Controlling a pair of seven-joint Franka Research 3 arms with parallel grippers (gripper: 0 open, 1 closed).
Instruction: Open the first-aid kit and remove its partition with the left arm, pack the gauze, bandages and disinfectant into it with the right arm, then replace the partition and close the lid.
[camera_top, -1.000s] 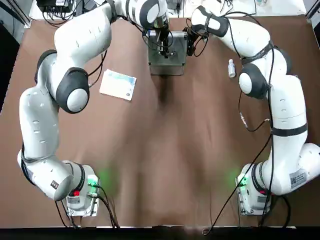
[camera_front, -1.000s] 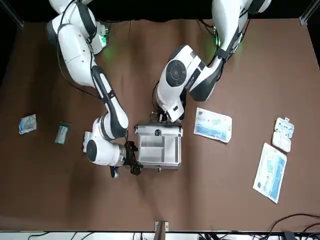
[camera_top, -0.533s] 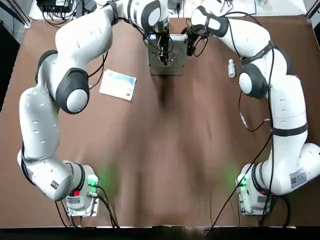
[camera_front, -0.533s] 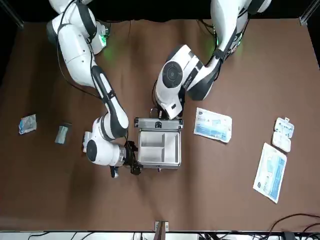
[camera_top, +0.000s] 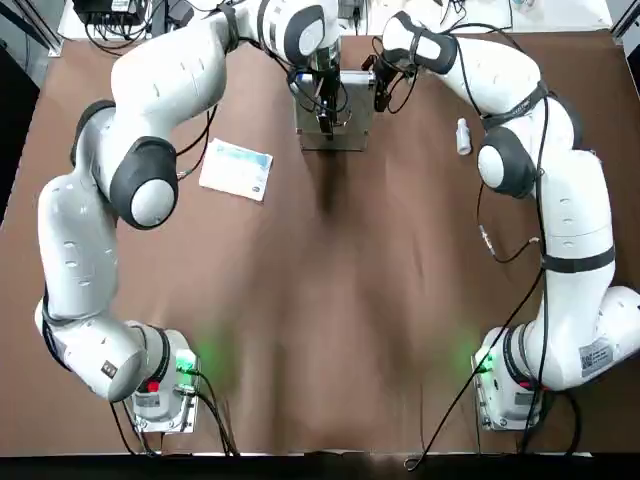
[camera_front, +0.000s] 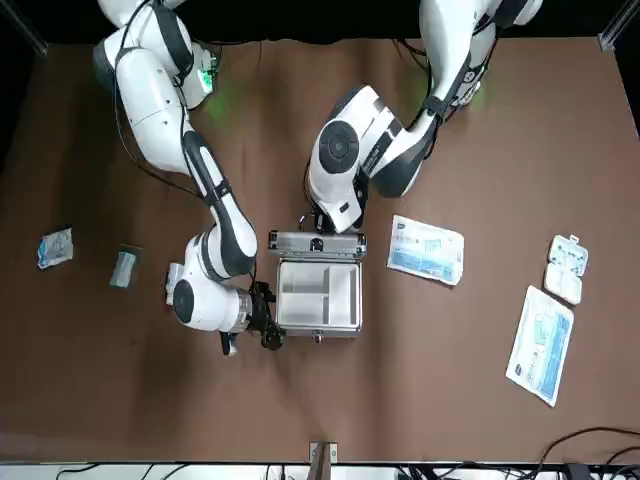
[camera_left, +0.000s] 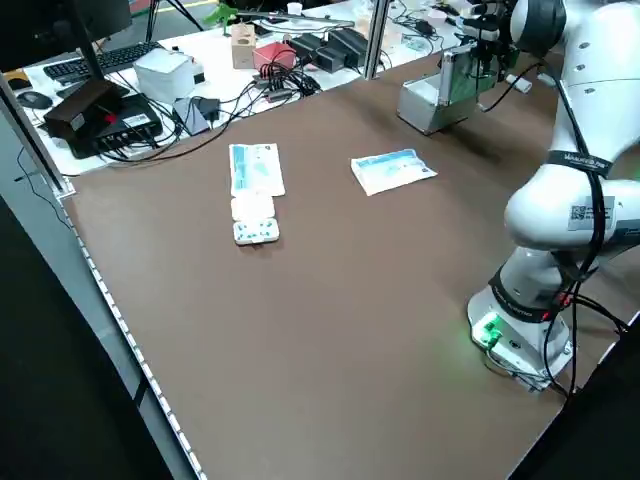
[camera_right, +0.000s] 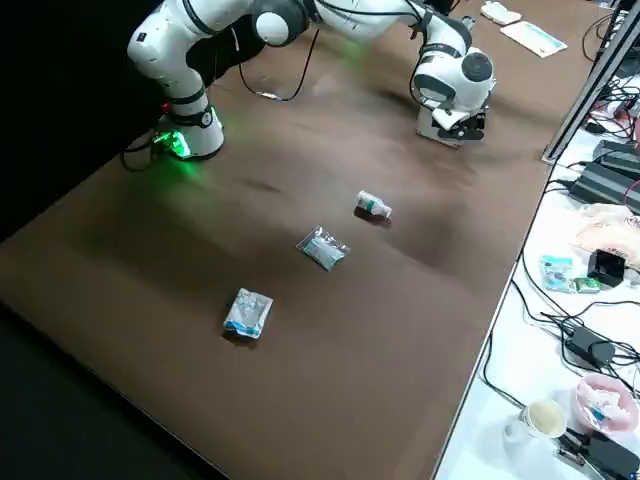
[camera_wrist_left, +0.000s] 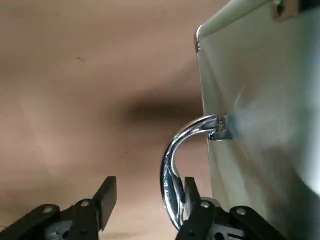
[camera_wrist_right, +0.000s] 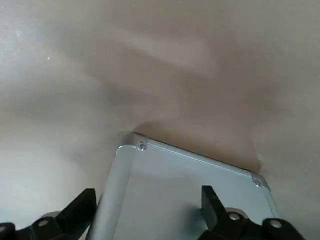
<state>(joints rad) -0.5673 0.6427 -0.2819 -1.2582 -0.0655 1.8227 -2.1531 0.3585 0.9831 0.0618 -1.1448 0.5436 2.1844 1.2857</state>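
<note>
**Kit stands open at the table's far edge**

From my remote station I see the first-aid kit (camera_front: 318, 297) at the far middle of the table, its lid (camera_front: 316, 243) upright and the partition (camera_front: 322, 290) inside. My left gripper (camera_wrist_left: 145, 200), fingers spread, straddles the lid's wire handle (camera_wrist_left: 172, 165). My right gripper (camera_wrist_right: 147, 212), jaws wide, spans the case's right side. The disinfectant (camera_top: 462, 136) lies farther right.
</note>
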